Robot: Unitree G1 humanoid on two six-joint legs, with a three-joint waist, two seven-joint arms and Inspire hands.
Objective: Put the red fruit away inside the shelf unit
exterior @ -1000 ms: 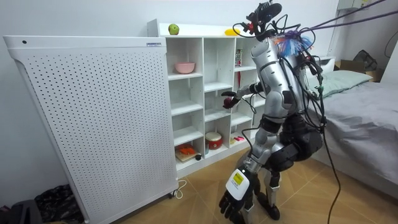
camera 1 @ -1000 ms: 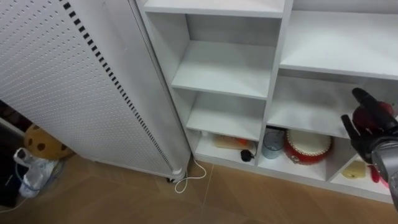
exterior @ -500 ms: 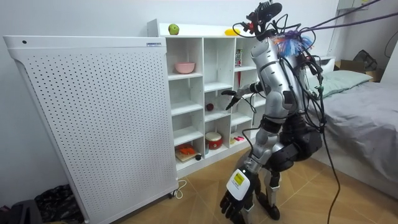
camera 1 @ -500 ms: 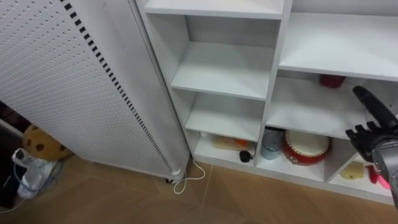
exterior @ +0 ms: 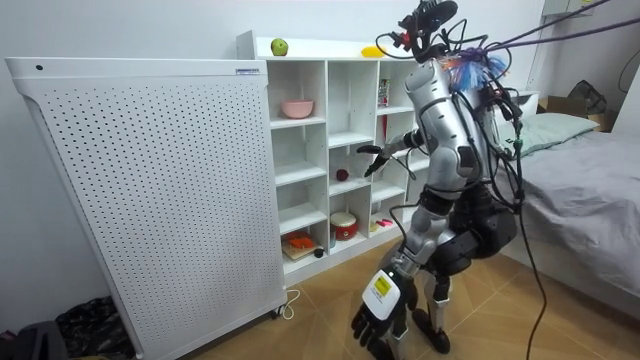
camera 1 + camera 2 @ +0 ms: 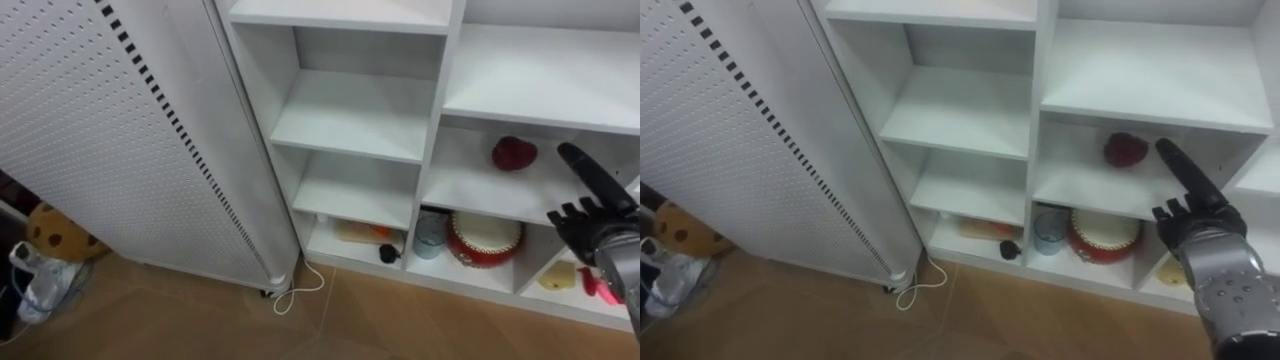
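A dark red apple [image 6: 513, 153] rests on the middle shelf of the white closet [image 6: 443, 100], in the compartment right of the divider. My right hand [image 6: 590, 215] hovers just in front of that compartment, to the right of the apple and apart from it. It is open, with one finger stretched toward the shelf. In the room view I stand facing the closet with the right hand [image 5: 378, 155] raised, while my left hand [image 5: 378, 318] hangs low by my leg, relaxed and holding nothing. A green apple [image 5: 279, 47] and a yellow fruit [image 5: 373, 51] lie on the closet's top.
A tall white perforated panel [image 6: 100, 120] stands at the closet's left. The bottom shelf holds a red round drum [image 6: 483, 238], a cup [image 6: 431, 232] and small items. A pink bowl [image 5: 296, 108] sits higher up. A white cord [image 6: 295, 290] lies on the floor. A bed [image 5: 580, 160] is behind me.
One second ago my right hand held the red apple at the shelf. It has let go and drawn back a little, and the apple now lies on the shelf.
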